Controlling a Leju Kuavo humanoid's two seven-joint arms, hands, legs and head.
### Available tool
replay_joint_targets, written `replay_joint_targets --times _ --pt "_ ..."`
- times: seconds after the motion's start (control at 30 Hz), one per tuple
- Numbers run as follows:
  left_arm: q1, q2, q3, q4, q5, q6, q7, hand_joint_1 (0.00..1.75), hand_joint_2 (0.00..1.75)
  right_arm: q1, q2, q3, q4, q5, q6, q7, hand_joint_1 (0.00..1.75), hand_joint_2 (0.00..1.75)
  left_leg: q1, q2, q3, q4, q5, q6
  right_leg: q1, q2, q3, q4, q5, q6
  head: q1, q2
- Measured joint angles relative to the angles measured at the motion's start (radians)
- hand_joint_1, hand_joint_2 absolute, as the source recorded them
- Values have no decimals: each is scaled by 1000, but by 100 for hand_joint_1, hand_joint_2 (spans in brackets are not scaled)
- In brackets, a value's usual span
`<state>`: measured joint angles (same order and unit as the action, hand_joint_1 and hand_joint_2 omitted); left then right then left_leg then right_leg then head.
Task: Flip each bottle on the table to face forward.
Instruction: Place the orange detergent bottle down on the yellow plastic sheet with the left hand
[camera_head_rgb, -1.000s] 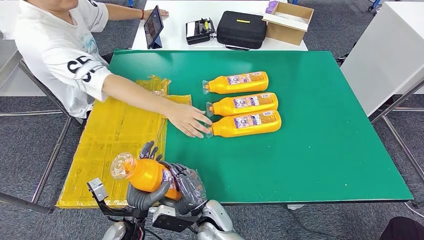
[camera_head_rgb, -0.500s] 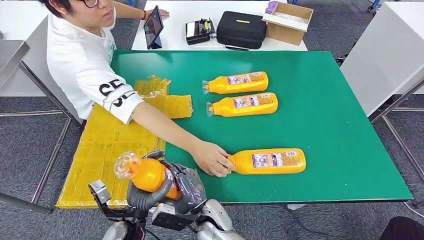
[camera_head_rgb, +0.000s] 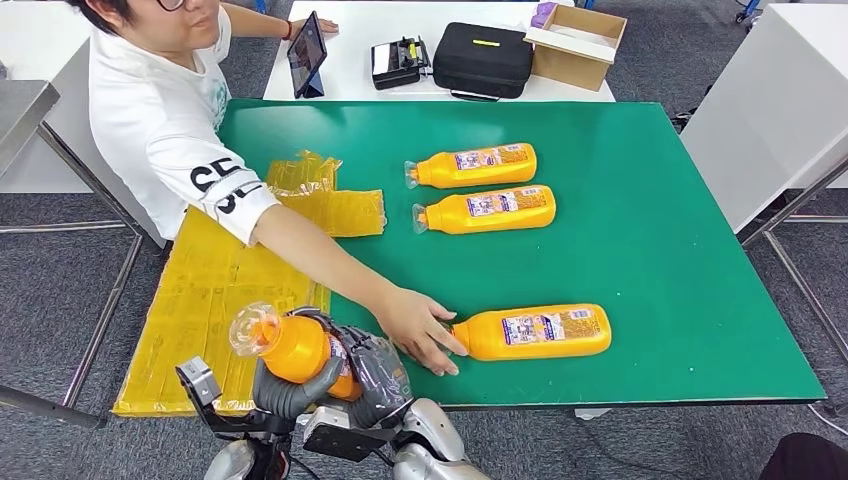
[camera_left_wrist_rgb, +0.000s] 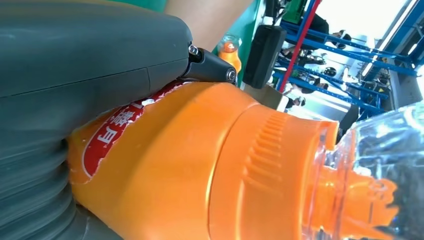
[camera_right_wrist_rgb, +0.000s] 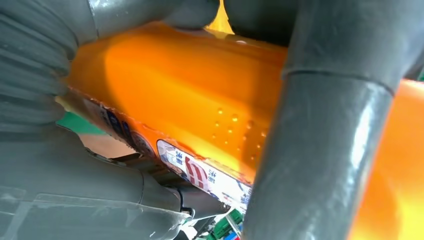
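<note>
The held bottle (camera_left_wrist_rgb: 200, 170) is showing glossy orange plastic, with a ribbed shoulder band, a clear plastic cap (camera_left_wrist_rgb: 385, 165) and a glossy printed label (camera_left_wrist_rgb: 117, 132). The left hand (camera_left_wrist_rgb: 75, 65) is presenting a smooth matt grey plastic cover, and the fingers (camera_right_wrist_rgb: 320, 150) of the right hand (camera_right_wrist_rgb: 75, 165) are appearing as smooth, slightly shiny grey plastic. The table (camera_head_rgb: 660, 260) is showing a matt green surface. The yellow sheets (camera_head_rgb: 215, 270) beside it are looking like shiny, crinkled plastic film.
</note>
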<state>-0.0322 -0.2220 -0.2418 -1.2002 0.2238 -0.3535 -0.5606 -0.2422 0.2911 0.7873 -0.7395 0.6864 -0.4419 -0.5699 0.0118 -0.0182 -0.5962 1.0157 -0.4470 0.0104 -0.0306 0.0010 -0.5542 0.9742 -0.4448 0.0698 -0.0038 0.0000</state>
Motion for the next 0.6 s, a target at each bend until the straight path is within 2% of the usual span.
replay_joint_targets --times 0.07,0.17,0.37,0.6 --pt "0 0 0 -12 -1 3 3 175 175 2 0 -2 -7 1 -17 5 0 0 0 0 0 0 0 0 0 0 0 0 0 0 0 0" --pt "0 -1 1 -41 -9 36 4 175 175 9 -2 -10 -38 -30 -42 5 0 0 0 0 -1 0 0 0 0 0 0 0 0 0 0 0" --pt "-7 -6 41 -131 -31 194 -2 175 175 48 -14 -66 -209 -141 -66 -9 0 0 0 -1 -1 0 0 0 0 0 -1 0 0 0 0 0" --pt "-31 -6 89 -182 -33 281 -8 175 175 94 -23 -128 -378 -236 -91 -55 0 0 0 -1 -1 0 0 0 0 0 -1 0 0 0 0 0"
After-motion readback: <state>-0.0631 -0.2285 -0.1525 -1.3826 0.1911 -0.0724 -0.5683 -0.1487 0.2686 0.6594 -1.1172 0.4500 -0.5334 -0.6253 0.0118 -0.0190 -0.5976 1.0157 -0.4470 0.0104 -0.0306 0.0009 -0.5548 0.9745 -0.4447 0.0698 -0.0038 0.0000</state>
